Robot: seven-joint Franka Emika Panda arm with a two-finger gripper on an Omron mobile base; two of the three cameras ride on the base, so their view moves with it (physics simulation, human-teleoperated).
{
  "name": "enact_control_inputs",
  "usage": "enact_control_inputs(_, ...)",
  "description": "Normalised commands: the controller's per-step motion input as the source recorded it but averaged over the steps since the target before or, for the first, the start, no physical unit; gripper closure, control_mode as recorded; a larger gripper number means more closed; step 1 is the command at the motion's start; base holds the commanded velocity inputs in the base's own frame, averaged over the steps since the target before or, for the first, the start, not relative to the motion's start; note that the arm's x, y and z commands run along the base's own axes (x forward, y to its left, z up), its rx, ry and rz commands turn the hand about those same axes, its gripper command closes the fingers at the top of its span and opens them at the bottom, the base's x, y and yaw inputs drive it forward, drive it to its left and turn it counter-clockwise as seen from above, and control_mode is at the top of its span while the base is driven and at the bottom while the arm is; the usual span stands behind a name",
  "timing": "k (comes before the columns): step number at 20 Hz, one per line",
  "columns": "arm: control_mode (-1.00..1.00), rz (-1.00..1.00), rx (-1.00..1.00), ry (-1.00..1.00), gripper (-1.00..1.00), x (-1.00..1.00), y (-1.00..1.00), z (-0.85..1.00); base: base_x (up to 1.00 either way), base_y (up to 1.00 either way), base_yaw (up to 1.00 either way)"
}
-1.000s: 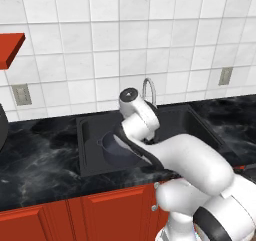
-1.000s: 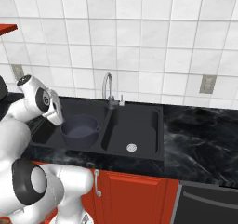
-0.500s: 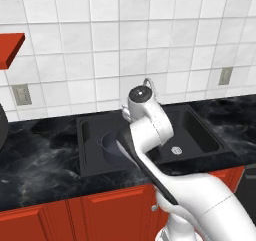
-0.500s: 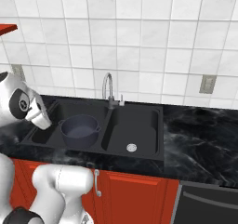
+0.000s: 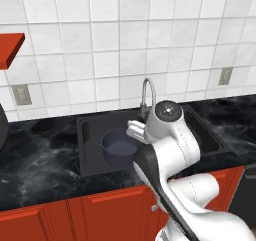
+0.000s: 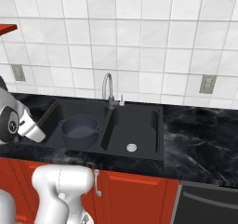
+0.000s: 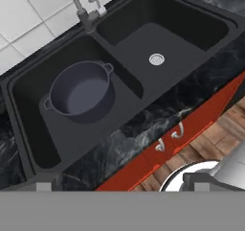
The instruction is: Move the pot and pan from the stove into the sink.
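The deep round dark blue-grey pot (image 7: 81, 92) with two small loop side handles and no lid stood upright in the left basin of the black double sink (image 7: 28, 129) sunk into the black marbled bench (image 7: 143, 134). Its inside was bare and a shade paler than its wall, and one loop handle pointed toward the divider between the basins while the other pointed the opposite way. In the right base view the pot (image 6: 80, 130) sat near the middle of that left basin, just left of the divider of the sink (image 6: 160, 130), and the curved silver gooseneck faucet (image 6: 108, 89) rose from the sink's back rim just behind and to the right of it. In the left base view the pot (image 5: 119, 148) lay in the near-left part of the sink (image 5: 82, 145), partly behind the white arm, with the faucet (image 5: 147, 96) behind it. The right basin held a small round silver drain (image 7: 156, 59) on its floor. The claw (image 7: 119, 186) stood wide open, its two pale grey tips far apart at the bottom of the hand view, and had hold of nothing. It hung above the sink's front edge, over the bench (image 6: 195, 144) and the red cabinet doors (image 7: 158, 153) below, well apart from the pot, which lay beyond and below it toward the tiled wall (image 6: 139, 37).
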Motion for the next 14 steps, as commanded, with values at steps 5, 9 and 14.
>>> enact_control_inputs(5,-1.0,0.4,0.02,-0.02,-1.0,-0.34,-0.09,-0.02,0.0,0.0,0.0)
enact_control_inputs(9,-1.0,0.06,0.0,-0.05,-1.0,-0.07,-0.02,0.0,0.0,0.0,0.0)
enact_control_inputs(14,-1.0,0.0,0.0,0.0,-1.0,0.0,0.0,0.0,0.0,0.0,0.0)
